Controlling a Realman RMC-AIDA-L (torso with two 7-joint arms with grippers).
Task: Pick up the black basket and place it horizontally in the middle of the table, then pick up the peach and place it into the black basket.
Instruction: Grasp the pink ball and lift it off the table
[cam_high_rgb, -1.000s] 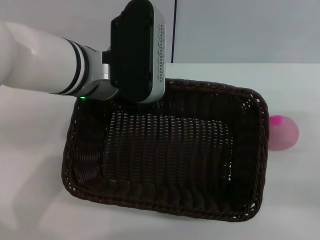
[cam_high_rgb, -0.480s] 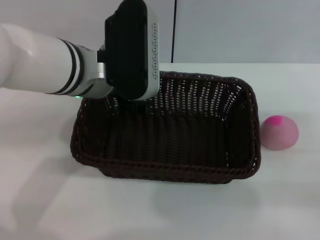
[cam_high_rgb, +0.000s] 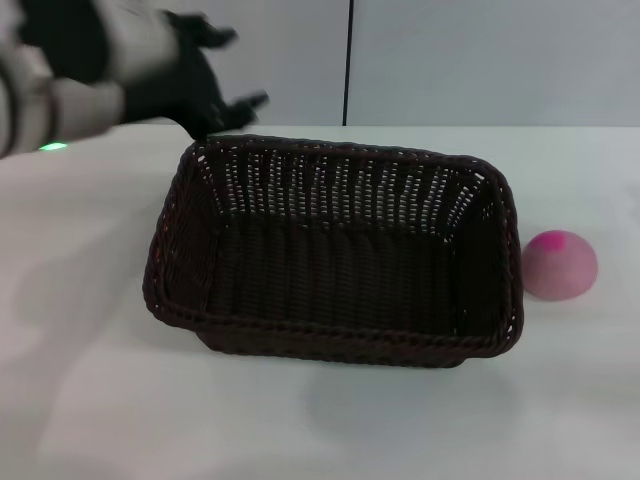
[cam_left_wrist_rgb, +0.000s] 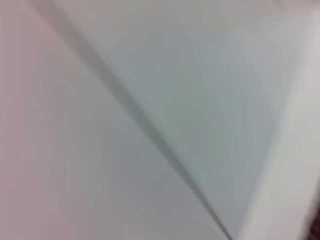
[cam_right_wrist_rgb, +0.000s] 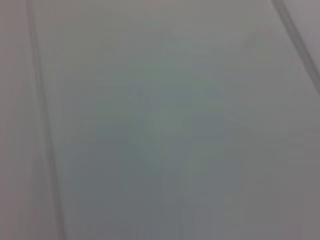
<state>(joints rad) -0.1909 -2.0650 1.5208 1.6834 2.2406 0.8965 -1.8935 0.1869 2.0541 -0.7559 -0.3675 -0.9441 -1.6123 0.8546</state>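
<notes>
The black basket stands flat on the white table, long side across the head view, near the middle. It is empty. The peach lies on the table just right of the basket, apart from it. My left gripper is open and empty, raised at the upper left, up and left of the basket's far left corner. The right gripper is out of view. Both wrist views show only plain blurred surfaces.
A grey wall with a dark vertical seam stands behind the table's far edge.
My left gripper has let go of the basket's far rim and pulled away up and to the left. The basket came down and now rests flat on the table.
</notes>
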